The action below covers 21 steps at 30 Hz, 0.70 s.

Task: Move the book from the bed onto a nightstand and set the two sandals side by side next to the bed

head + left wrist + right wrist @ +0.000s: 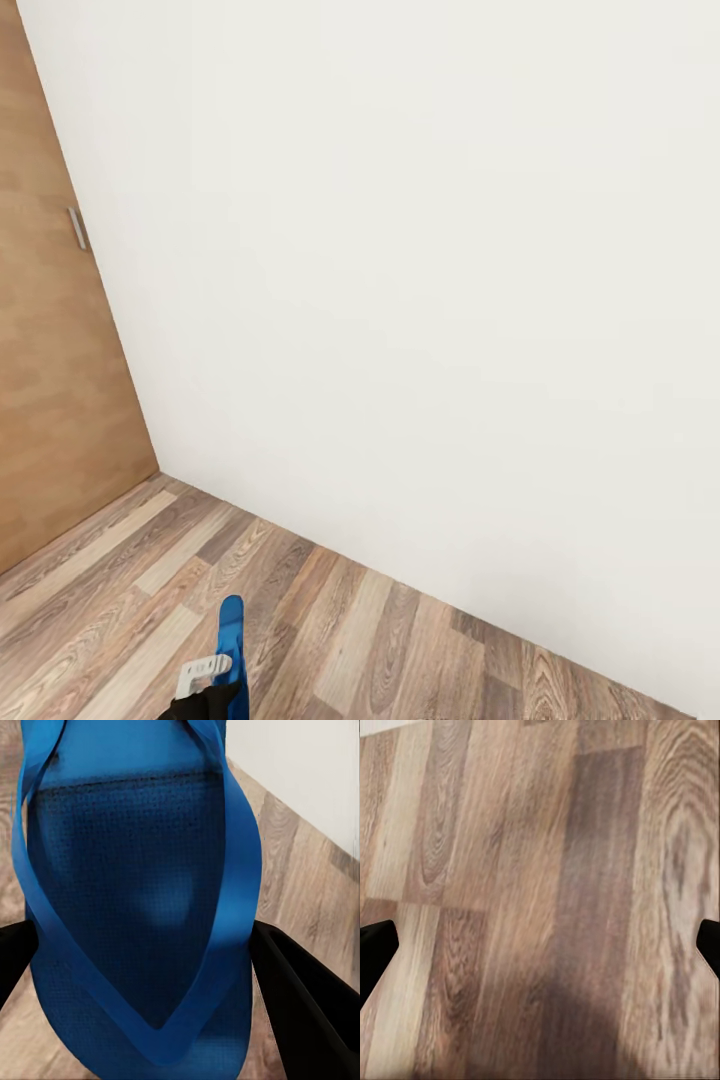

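Observation:
A bright blue sandal (232,628) sticks up and forward from my left gripper (222,690) at the bottom left of the head view, above the wood-plank floor (400,650). In the left wrist view the sandal (142,892) lies sole-up-close with its straps meeting in a V, and the two black fingers (300,1005) press its sides: my left gripper (150,982) is shut on it. My right gripper (540,945) hangs open over bare floor planks (547,832), nothing between its fingers. The book, the bed and the nightstand are out of view.
A white wall (420,300) stands close ahead and meets the floor in a slanting line. A plain brown door (50,380) with a small metal handle (77,228) closes the left side.

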Motion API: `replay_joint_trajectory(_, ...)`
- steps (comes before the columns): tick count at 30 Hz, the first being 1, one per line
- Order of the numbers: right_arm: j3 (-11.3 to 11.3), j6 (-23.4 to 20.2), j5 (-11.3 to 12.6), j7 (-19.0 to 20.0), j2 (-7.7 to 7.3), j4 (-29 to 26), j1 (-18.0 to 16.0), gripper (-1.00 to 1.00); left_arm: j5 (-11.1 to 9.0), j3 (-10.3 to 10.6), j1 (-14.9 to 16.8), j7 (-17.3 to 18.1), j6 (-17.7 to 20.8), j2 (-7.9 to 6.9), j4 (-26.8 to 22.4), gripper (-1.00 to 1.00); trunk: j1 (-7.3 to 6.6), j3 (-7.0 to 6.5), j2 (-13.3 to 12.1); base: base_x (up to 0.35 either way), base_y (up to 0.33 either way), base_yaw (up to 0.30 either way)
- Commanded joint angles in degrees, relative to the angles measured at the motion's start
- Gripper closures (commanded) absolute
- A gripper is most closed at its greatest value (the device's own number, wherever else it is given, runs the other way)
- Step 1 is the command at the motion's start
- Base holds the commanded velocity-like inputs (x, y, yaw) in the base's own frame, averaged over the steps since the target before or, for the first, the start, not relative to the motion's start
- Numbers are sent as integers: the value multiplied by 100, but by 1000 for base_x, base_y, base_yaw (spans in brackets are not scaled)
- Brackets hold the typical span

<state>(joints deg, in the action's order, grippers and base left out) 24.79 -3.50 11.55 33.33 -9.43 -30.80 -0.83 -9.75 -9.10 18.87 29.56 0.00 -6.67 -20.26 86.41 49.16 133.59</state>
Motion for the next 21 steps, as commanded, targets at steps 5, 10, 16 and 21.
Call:
replay_joint_trajectory(5,17,-37,49,34,3,4,-5,-100,-23,-21,3,32,0,0,5,100,-1,-5,2,0,0,-278)
replay_joint_trajectory(10,17,-37,49,34,0,4,-5,-100,-23,-26,3,32,0,0,3,100,-1,-16,2,0,0,-278)
replay_joint_trajectory(16,17,-37,49,34,3,4,-5,-100,-23,-30,3,32,0,-1,3,100,-1,-28,2,6,0,-278)
replay_joint_trajectory(21,17,-37,49,34,2,4,-5,-100,-27,-30,3,32,0,-1,1,100,-1,-39,2,79,0,-278)
